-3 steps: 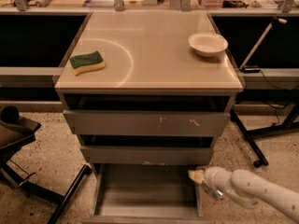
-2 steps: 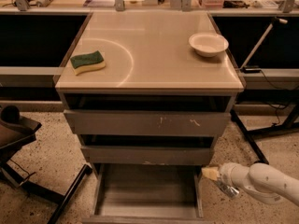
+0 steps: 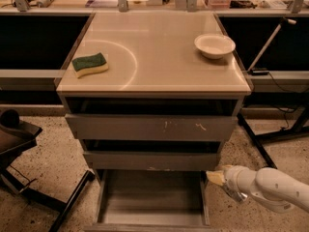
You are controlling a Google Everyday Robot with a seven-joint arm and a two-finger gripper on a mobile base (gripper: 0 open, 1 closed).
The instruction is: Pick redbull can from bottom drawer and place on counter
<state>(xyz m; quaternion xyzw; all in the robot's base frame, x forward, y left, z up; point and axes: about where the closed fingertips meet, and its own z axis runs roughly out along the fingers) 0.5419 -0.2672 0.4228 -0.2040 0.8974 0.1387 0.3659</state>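
Observation:
The bottom drawer [image 3: 149, 197] is pulled out below the two wider grey drawers, and its flat floor shows bare. The redbull can is partly in view, held in my gripper. The counter [image 3: 164, 52] is the glossy beige top of the cabinet, with a faint curved arc on it. My gripper [image 3: 216, 178] sits at the end of the white arm [image 3: 270, 187], low on the right. It is just outside the bottom drawer's right wall, near the corner under the middle drawer.
A green-and-yellow sponge [image 3: 90, 64] lies on the counter's left side and a white bowl [image 3: 215, 45] on its right back corner. A dark stand with legs [image 3: 29, 178] is at the left on the floor. A black frame leg [image 3: 256, 144] stands at the right.
My gripper and arm have drawn back to the right, from over the drawer's right edge to just outside it, and slightly upward.

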